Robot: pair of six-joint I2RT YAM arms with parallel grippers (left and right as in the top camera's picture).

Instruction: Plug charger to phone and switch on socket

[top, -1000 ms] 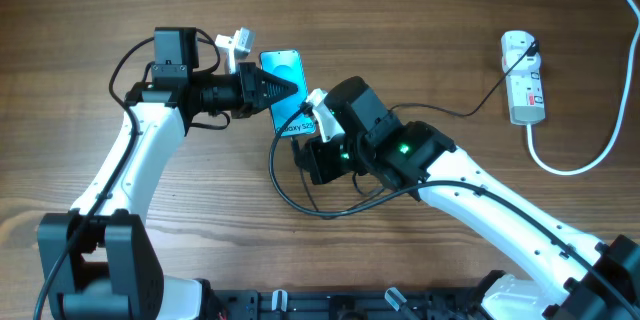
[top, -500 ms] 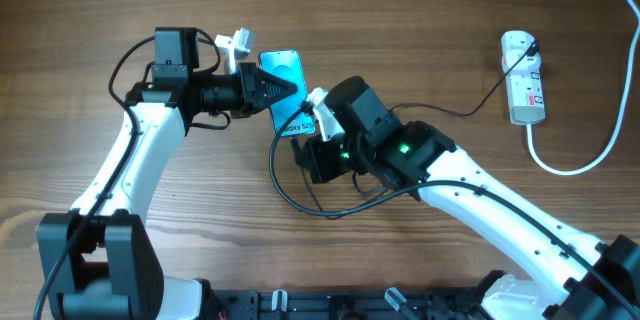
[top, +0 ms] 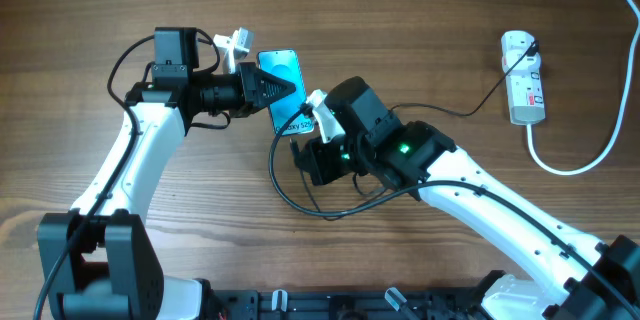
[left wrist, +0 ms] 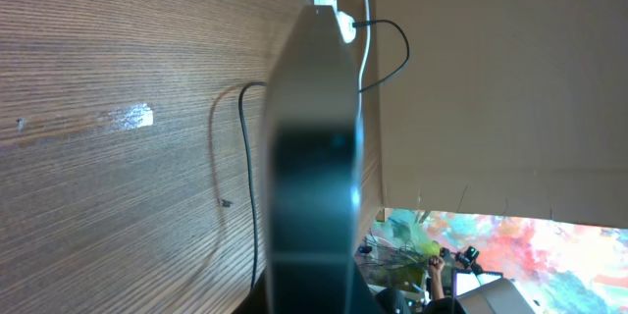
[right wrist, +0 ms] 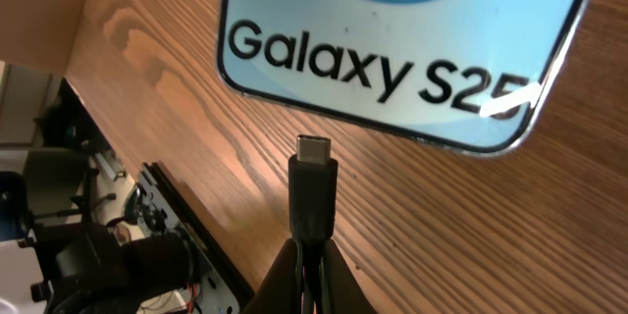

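Observation:
My left gripper (top: 272, 88) is shut on the phone (top: 284, 82), blue-screened, and holds it tilted above the table; in the left wrist view the phone (left wrist: 312, 147) shows edge-on between the jaws. My right gripper (top: 312, 132) is shut on the charger connector (right wrist: 313, 184), whose metal tip points at the phone's bottom edge (right wrist: 392, 59) marked "Galaxy S25", a small gap apart. The thin black charger cable (top: 300, 195) loops under the right arm and runs to the socket (top: 524, 77), a white power strip at the right, where its black plug (top: 530, 52) sits.
The socket's thick white cord (top: 585, 160) curves along the right edge of the table. The right arm (top: 470, 185) stretches across the lower right. The left arm (top: 140, 150) crosses the left side.
The phone has shifted very slightly up and left with my left gripper. The right gripper and connector have hardly moved.

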